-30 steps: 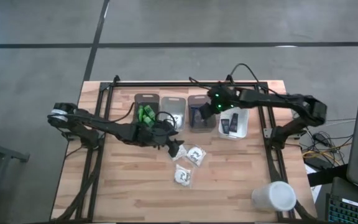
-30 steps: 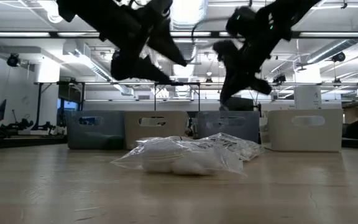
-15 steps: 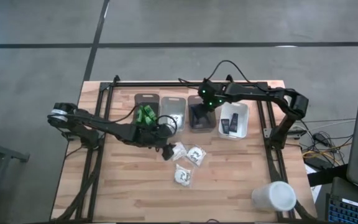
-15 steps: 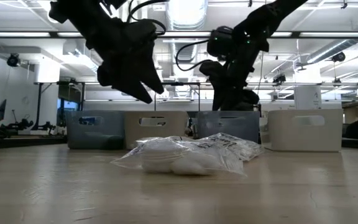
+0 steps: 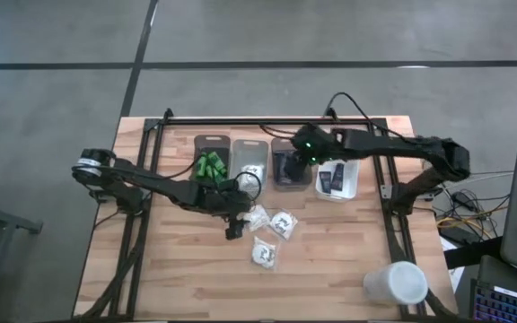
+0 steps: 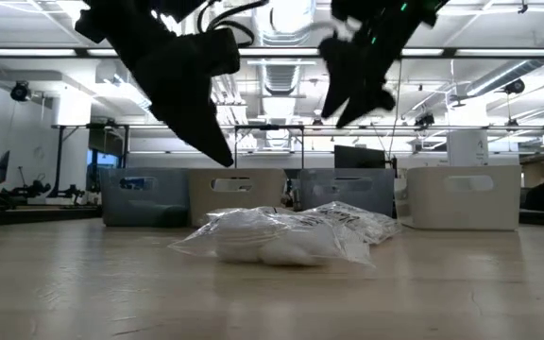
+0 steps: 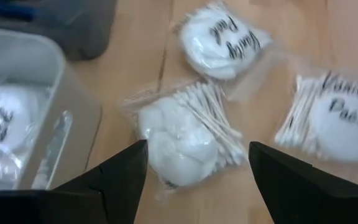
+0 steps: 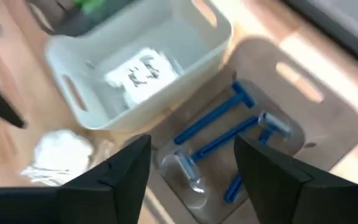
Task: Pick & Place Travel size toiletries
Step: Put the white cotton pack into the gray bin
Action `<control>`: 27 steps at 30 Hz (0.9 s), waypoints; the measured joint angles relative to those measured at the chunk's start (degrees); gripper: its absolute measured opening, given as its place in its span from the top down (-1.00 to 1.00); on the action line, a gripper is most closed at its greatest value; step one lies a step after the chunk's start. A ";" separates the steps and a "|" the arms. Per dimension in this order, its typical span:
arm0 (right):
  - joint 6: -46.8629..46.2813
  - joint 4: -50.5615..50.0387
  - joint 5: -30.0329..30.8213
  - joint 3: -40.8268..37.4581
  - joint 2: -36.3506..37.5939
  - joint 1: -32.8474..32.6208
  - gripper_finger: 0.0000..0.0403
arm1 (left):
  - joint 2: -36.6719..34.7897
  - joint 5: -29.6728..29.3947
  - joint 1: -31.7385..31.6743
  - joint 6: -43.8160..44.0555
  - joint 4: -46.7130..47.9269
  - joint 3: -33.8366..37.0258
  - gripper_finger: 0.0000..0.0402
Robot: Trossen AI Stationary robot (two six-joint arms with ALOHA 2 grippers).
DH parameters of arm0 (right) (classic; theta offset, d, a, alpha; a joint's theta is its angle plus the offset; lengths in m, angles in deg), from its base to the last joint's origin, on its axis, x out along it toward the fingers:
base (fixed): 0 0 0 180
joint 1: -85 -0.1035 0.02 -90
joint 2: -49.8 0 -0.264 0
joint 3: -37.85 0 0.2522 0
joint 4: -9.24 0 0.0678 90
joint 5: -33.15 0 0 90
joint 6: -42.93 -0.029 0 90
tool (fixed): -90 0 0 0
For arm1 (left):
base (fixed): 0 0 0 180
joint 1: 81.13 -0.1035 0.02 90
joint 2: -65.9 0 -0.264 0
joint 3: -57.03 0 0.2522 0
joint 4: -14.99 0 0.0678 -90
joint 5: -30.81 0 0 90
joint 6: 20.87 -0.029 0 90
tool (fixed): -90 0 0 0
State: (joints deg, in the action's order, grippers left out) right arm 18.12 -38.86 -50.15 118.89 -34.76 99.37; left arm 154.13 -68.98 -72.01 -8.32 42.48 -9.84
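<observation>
- Since a second ago the right gripper (image 5: 293, 167) has risen slightly and still hangs over the bin holding the blue razors (image 8: 219, 144); its fingers (image 8: 110, 177) stand apart with nothing between them (they looked pinched together before).
- Meanwhile the left gripper (image 5: 233, 225) has dropped lower toward the loose packets; it sits spread wide and empty, just above the packet with cotton swabs (image 7: 188, 134).
- From the left wrist view, that packet lies flat on the wooden table (image 5: 187, 269), framed between the two dark fingers (image 7: 114, 180), with a second packet (image 7: 222, 40) beyond it and a third packet (image 7: 337, 115) off to one side.
- Beside them stands the clear bin (image 7: 23, 118), already holding one more white packet.
- From above, four bins line the far side of the table: a grey one with green bottles (image 5: 210, 165), the clear one, the razor bin (image 8: 316, 134), and a white bin (image 5: 348, 184) with small black tubes (image 5: 333, 180).
- Near the table's front right corner a large white cup (image 5: 396, 284) stands well apart from everything else.
- Along the low view the packets form a crinkled heap (image 6: 281, 234) in front of the bins, both arms hanging above.
</observation>
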 joint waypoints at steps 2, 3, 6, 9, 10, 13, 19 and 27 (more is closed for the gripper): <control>-0.05 -0.13 3.78 -0.78 2.82 -2.96 -0.18 | 0.87 0.95 0.47 -4.54 -0.10 -0.01 -0.41; -0.07 -0.30 5.75 -1.19 4.03 -4.51 -0.20 | 1.35 1.23 0.86 -6.71 -0.13 -0.10 -0.40; -1.18 -0.89 10.27 -2.42 7.42 -8.67 -0.25 | 2.54 1.57 2.69 -12.69 -0.01 -0.69 -0.40; -4.17 -1.42 11.22 -4.27 9.98 -11.23 -0.29 | 3.26 4.09 4.25 -14.48 -0.15 -1.82 -0.40; -5.63 -1.51 11.28 -5.09 10.55 -11.87 -0.29 | 3.55 5.45 4.48 -13.97 -0.21 -2.33 -0.40; -10.01 -1.56 11.36 -7.41 11.50 -13.51 -0.31 | 4.45 8.52 4.28 -10.32 -1.06 -3.63 -0.40; -15.60 -1.04 11.32 -10.91 11.20 -16.16 -0.33 | 7.96 18.95 1.14 -7.65 -4.17 -5.23 -0.38; -18.73 -0.88 11.37 -11.61 11.20 -18.26 -0.37 | 14.37 27.90 0.08 -7.79 -4.08 -8.70 -0.19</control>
State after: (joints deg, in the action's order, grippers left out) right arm -0.61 -39.74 -38.78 107.28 -23.56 81.11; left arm 168.50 -41.08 -71.93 -16.11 38.40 -18.54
